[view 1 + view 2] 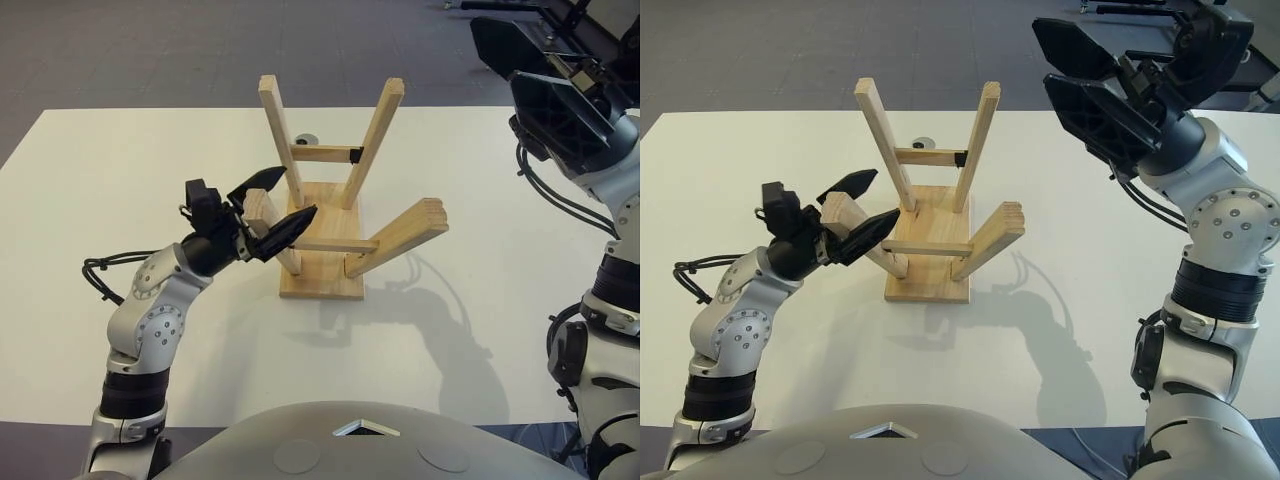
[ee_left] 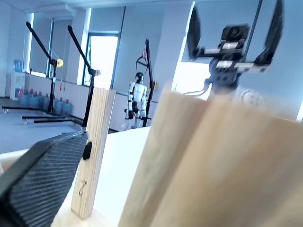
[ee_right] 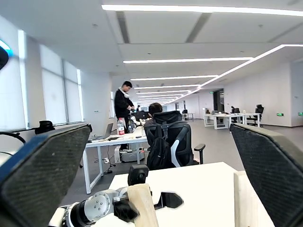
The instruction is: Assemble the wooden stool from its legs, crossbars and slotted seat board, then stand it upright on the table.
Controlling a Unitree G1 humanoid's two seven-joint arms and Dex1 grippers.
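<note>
Upturned stool [image 1: 322, 272] on worktop [image 1: 120, 180]. Left gripper [image 1: 298, 190] nearer, fingers [image 1: 290, 225] spread wide astride near leg [image 1: 262, 206], which slants toward them. Right gripper [image 1: 1042, 52] gaping, well apart above.

The stool [image 1: 322, 262] is pale blond wood with fine straight grain. A black clip [image 1: 354, 155] marks its 12 o'clock crossbar [image 1: 320, 154]. The counter [image 1: 100, 200] is plain white. The left pincer [image 1: 298, 191] and right pincer [image 1: 1042, 55] are black, with pads [image 3: 42, 175] in a fine woven crosshatch. The floor [image 1: 150, 50] is speckled grey.
</note>
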